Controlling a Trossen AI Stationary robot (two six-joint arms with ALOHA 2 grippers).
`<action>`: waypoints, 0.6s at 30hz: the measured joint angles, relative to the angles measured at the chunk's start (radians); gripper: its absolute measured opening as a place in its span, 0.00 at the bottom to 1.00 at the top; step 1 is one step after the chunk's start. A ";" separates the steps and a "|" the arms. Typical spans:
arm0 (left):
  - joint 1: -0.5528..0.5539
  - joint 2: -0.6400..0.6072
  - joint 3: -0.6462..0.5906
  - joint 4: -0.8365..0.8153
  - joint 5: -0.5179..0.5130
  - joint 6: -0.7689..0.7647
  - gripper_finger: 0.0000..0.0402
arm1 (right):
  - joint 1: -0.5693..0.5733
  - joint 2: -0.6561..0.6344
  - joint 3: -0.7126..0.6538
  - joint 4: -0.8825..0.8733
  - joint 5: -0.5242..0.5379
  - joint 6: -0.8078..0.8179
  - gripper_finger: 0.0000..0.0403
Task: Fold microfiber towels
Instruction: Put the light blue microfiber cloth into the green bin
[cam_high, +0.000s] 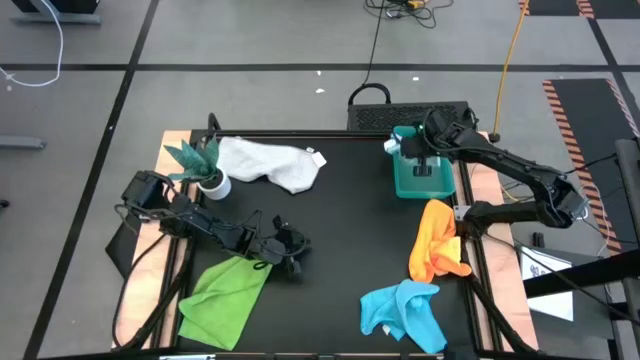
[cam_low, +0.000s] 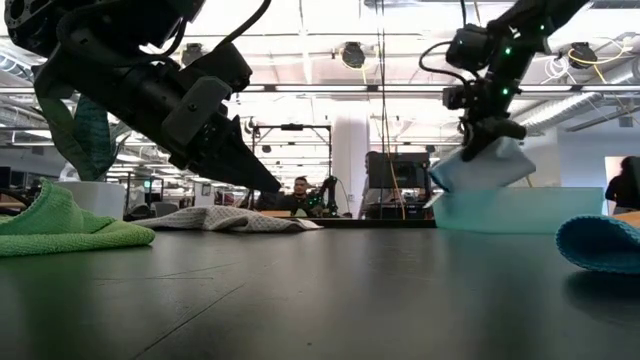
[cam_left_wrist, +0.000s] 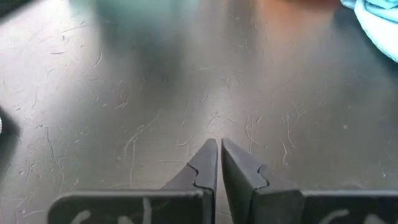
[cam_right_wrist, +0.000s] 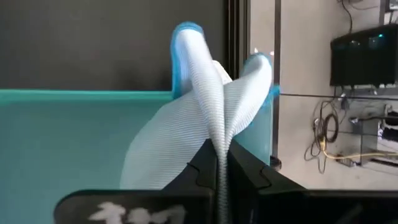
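Pinching ribbed pale blue towel (cam_right_wrist: 205, 93), right claw (cam_right_wrist: 221, 163) over smooth teal tray (cam_right_wrist: 56, 137).

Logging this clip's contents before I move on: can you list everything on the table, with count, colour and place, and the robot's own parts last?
white-grey towel: 1, white-grey, crumpled at the table's far side, left of centre.
lime green towel: 1, lime green, near left corner.
orange towel: 1, orange, right side.
turquoise-blue towel: 1, bright turquoise, near right.
pale blue towel: 1, pale blue, pinched in the right hand over the tray.
tray: 1, teal plastic, far right.
plant: 1, green in a white pot, far left.
left hand: shut, empty, beside the lime green towel.
right hand: shut on the pale blue towel.
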 joint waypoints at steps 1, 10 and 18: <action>0.000 0.000 0.000 0.000 0.000 0.000 0.06 | -0.020 0.008 -0.010 0.017 0.001 -0.017 0.01; 0.001 0.000 0.000 0.000 0.001 0.000 0.06 | -0.140 0.118 -0.049 0.049 -0.002 -0.001 0.01; 0.011 0.000 0.000 0.001 0.003 -0.002 0.06 | -0.120 0.247 -0.049 0.056 -0.050 0.049 0.02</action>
